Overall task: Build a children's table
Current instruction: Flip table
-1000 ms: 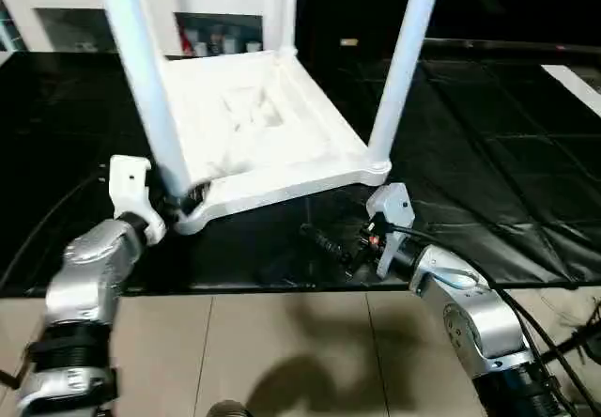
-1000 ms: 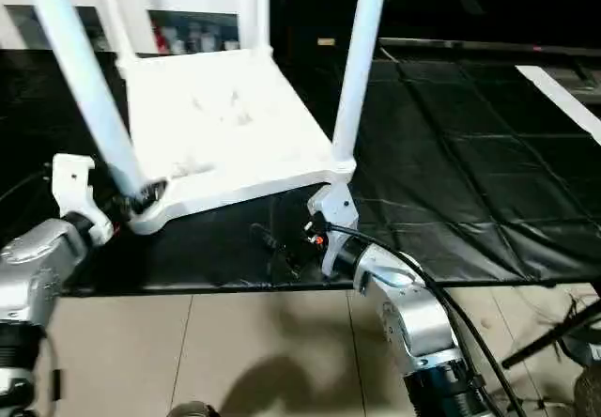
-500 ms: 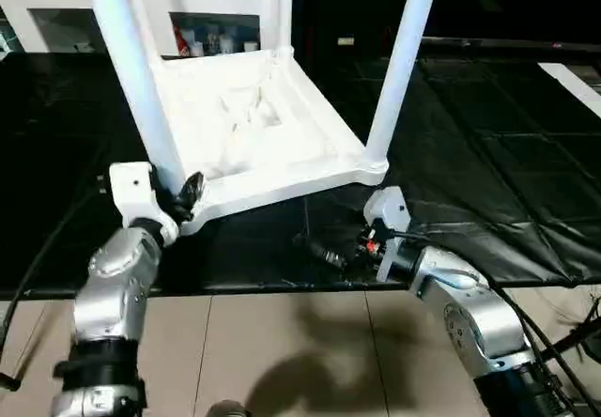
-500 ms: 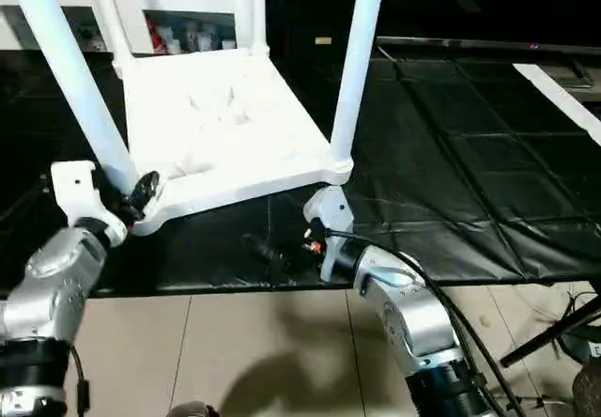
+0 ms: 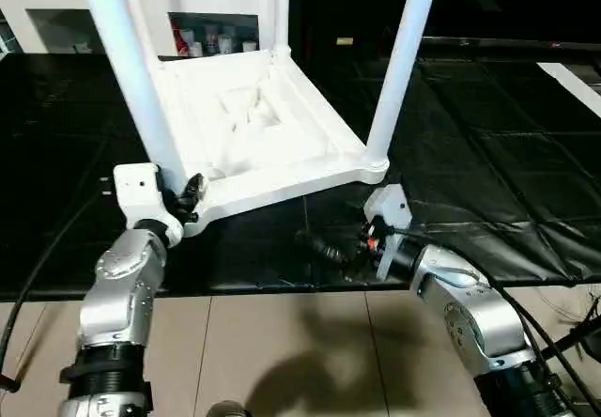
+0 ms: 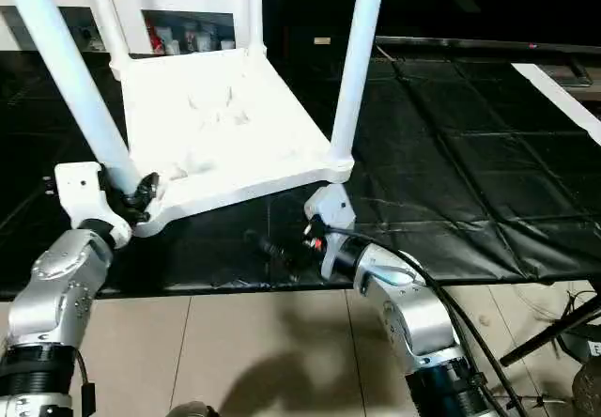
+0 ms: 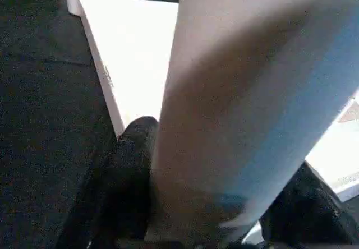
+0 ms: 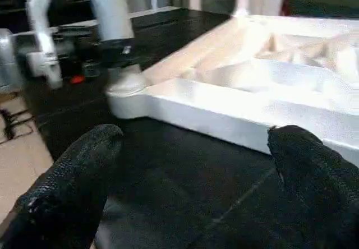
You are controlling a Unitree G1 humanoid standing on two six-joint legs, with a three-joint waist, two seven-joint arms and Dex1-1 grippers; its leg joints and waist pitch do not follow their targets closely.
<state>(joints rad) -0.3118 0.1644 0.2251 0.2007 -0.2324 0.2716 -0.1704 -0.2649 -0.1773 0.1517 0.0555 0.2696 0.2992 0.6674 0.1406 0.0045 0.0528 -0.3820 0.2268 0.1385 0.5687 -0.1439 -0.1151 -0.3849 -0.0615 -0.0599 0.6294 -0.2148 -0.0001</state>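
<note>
The children's table lies upside down on the black mat, its ribbed white underside (image 5: 263, 126) facing up. White legs stand in its sockets: one at the near-left corner (image 5: 131, 69), one at the near-right corner (image 5: 399, 60), two at the back (image 5: 282, 8). My left gripper (image 5: 183, 199) is at the base of the near-left leg. In the left wrist view that leg (image 7: 241, 92) sits between the two black fingers (image 7: 132, 165), which press on it. My right gripper (image 5: 329, 248) stands open above the mat in front of the near-right corner, holding nothing (image 8: 196, 139).
A white cabinet with glass doors (image 5: 56, 13) stands behind the table. The black mat (image 5: 488, 154) stretches to the right, and beige floor tiles (image 5: 282, 351) lie in front of it. Black cables trail from both forearms.
My left gripper's fingers have closed in around the base of the near-left leg, and the left forearm has shifted a little to the right. The right arm has barely moved.
</note>
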